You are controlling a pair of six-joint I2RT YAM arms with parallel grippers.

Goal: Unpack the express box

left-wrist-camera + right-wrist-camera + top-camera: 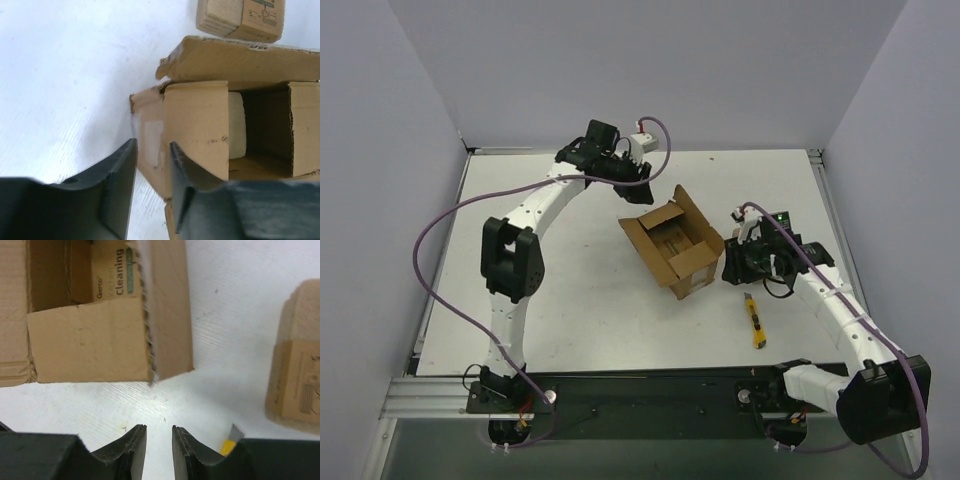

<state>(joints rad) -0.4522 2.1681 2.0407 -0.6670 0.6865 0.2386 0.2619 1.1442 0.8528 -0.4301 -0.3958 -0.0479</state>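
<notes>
open box between two narrowly parted grippers

seen from above, the box lies mid-table with its flaps spread open. the left gripper is at the box's 11 o'clock. its jaws are a narrow gap apart and empty, one of them close by a box corner; contact cannot be told. the right gripper is at the box's 3 o'clock, near but apart, also narrowly parted and holding nothing. a yellow knife lies at that gripper's 6 o'clock.

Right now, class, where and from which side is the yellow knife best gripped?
Probably mid-handle, across its narrow width, from straight above. The knife lies flat on the table, long and slim, so its two long sides are the only opposing faces to pinch.
</notes>
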